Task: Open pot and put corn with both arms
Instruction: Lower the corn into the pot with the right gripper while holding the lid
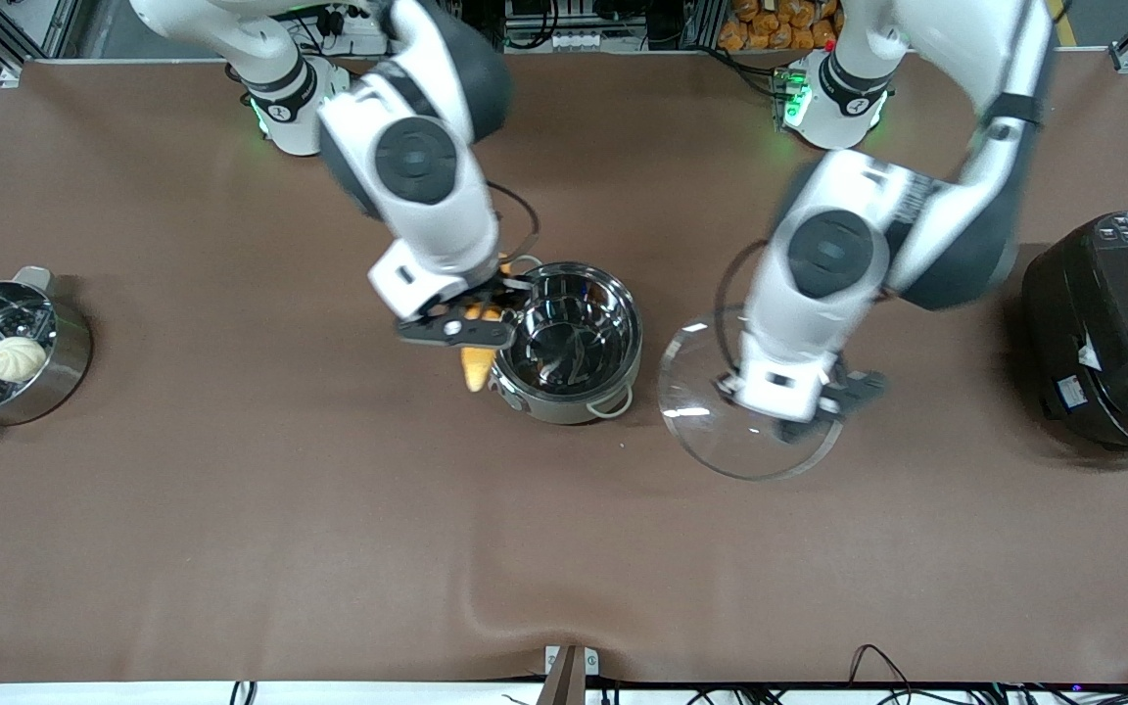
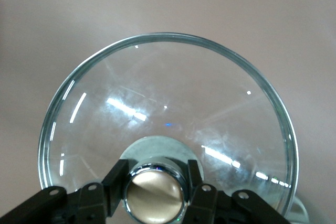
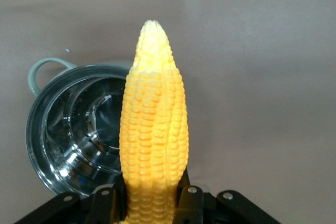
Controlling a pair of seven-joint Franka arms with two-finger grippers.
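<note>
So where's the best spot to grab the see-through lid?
By its knob, from straight above. The lid is a wide smooth glass dome with nothing else to pinch, and the round knob sticks up at its middle. The left hand is shut on the knob now, one finger on each side.

- The corn (image 3: 152, 129) is yellow-orange with rows of kernels, paling toward its tip.
- The pot (image 1: 574, 343) is shiny silver steel, dark inside.
- The lid (image 2: 168, 124) is clear glass with a steel rim; its knob (image 2: 154, 192) is copper-coloured, ringed in chrome.
- The right hand (image 1: 461, 328) and the left hand (image 2: 154, 198) are black; the arms above them are white with dark grey joints.
- The counter (image 1: 329, 539) is plain brown.
- The steamer pot (image 1: 6, 352) is silver with a perforated tray and a cream bun (image 1: 16, 359).
- The rice cooker (image 1: 1112, 333) is black.
</note>
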